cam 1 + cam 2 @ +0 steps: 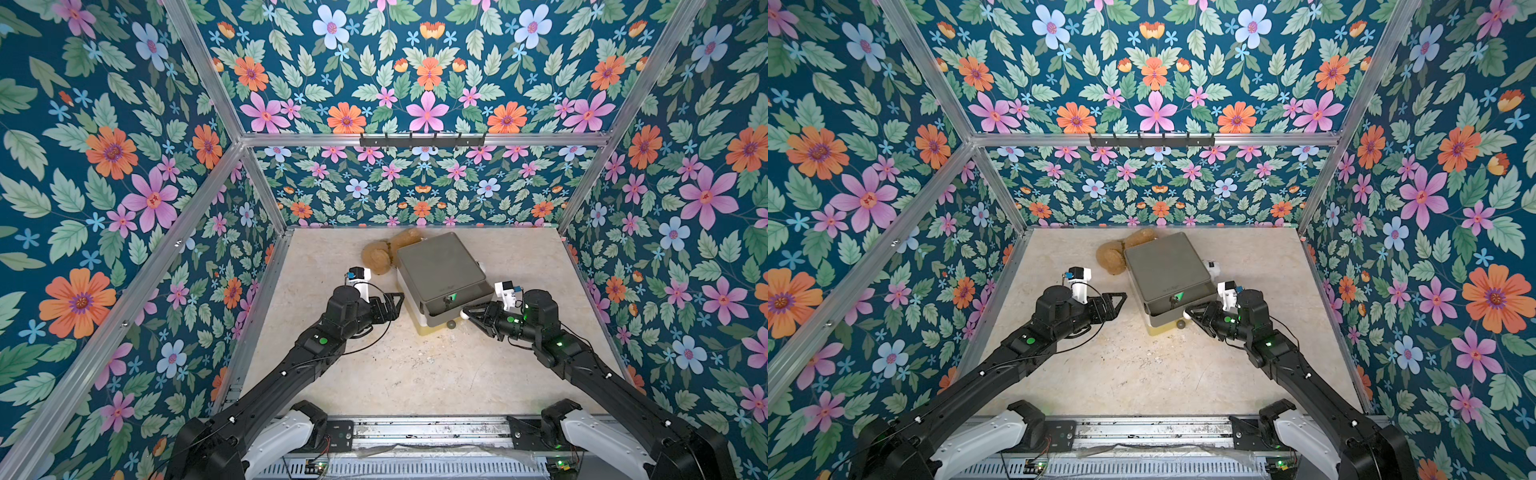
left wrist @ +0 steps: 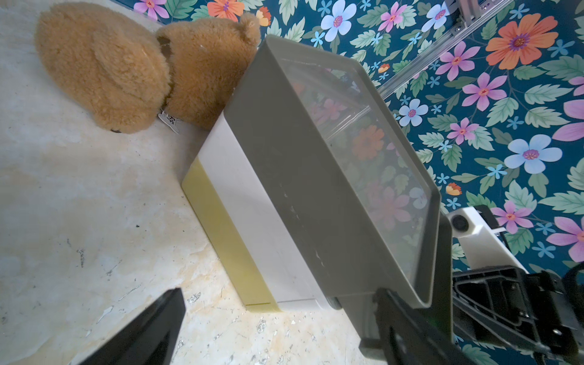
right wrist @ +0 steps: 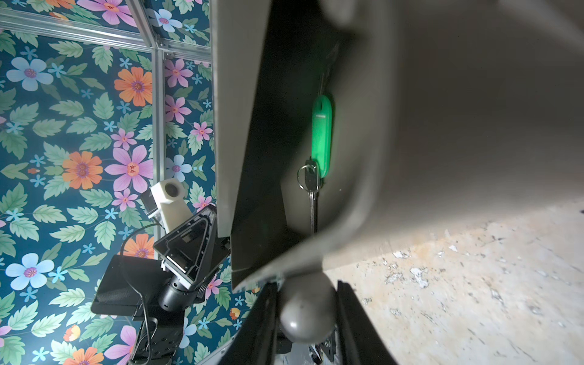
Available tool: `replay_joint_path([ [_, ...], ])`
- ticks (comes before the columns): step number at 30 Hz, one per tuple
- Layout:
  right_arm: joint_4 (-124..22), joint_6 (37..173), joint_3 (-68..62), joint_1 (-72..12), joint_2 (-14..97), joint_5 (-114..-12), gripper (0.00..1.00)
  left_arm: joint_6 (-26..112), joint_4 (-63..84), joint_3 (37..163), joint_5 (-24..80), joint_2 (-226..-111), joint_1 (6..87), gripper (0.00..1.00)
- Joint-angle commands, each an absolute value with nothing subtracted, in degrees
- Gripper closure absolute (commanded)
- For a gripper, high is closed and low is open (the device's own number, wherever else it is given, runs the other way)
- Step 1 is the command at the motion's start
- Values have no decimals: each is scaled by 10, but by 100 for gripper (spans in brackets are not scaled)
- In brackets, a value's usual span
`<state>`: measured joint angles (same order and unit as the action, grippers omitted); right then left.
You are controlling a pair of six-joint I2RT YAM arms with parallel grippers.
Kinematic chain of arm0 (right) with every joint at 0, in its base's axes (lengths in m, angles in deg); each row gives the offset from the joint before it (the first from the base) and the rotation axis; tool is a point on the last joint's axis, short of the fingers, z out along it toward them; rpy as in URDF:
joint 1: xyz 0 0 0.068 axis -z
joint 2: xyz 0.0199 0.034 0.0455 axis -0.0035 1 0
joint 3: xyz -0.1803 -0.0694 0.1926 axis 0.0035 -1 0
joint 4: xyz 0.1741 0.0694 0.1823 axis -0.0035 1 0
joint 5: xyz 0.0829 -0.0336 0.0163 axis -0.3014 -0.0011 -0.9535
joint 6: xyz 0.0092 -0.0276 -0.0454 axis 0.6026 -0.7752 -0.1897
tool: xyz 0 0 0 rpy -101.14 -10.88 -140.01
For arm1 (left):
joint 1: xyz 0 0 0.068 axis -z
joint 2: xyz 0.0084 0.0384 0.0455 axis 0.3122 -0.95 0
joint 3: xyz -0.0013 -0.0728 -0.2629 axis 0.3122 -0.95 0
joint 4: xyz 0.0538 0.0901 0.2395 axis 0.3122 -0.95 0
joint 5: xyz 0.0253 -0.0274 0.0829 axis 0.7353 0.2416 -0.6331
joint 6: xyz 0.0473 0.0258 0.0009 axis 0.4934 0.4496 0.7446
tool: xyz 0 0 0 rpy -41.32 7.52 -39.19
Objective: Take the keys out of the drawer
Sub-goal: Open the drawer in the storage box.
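Note:
A stack of drawers stands at the back middle of the table, and its grey top drawer [image 1: 441, 319] is pulled out a little. In the gap lie the keys [image 1: 452, 297], a green oval tag on a ring with a metal key; the right wrist view shows them [image 3: 321, 136] against the drawer's inner wall. My right gripper [image 1: 467, 312] is shut on the drawer's round grey knob [image 3: 307, 316]. My left gripper [image 1: 397, 302] is open and holds nothing, just left of the stack's front corner; in its wrist view its fingers [image 2: 158, 325] stand wide apart over the table.
A brown teddy bear [image 1: 376, 257] lies against the stack's far left side. Below the grey drawer are a white one [image 2: 252, 221] and a yellow one [image 2: 221, 227]. A second small grey knob [image 1: 451, 325] shows low at the stack's front. A black hook rack [image 1: 422, 140] hangs on the back wall.

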<state>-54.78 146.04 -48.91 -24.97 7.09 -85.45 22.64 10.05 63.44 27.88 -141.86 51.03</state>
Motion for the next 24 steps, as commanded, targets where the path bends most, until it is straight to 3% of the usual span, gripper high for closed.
replay_joint_path([
  [1, -548, 1456, -493, -250, 52, -859, 81, 218, 115, 641, 284, -1416, 510, 1],
  [24, -444, 1468, -530, -250, -71, -851, 81, 208, 141, 657, 288, -1442, 518, 1],
])
